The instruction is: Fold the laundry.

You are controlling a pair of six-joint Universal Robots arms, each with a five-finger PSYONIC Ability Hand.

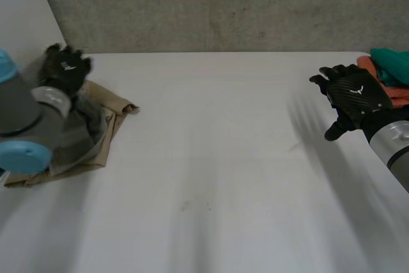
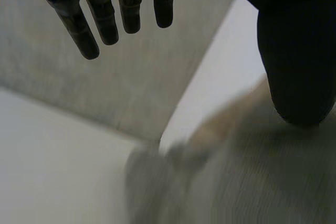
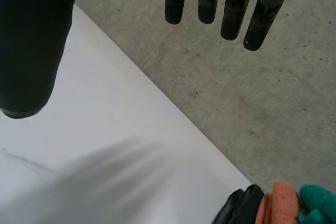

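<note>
Plainly, left robot hand (image 1: pixel 64 68) over tan cloth (image 1: pixel 116 112) and right robot hand (image 1: pixel 354 97) hang spread.

The one white bench (image 1: pixel 223 158) carries one tan cloth (image 1: pixel 115 112) and one grey cloth at nine o'clock and, at three o'clock, one orange cloth (image 1: pixel 376 70), one teal cloth (image 1: pixel 391 61) and one black piece (image 3: pixel 239 208), five items altogether.

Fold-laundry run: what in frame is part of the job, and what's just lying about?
Job:
- tan cloth and grey cloth, by the left hand
- orange cloth and teal cloth, piled beyond the right hand

Not the job:
- white table, work surface only
- black item beside the orange cloth, can't tell what it is
</note>
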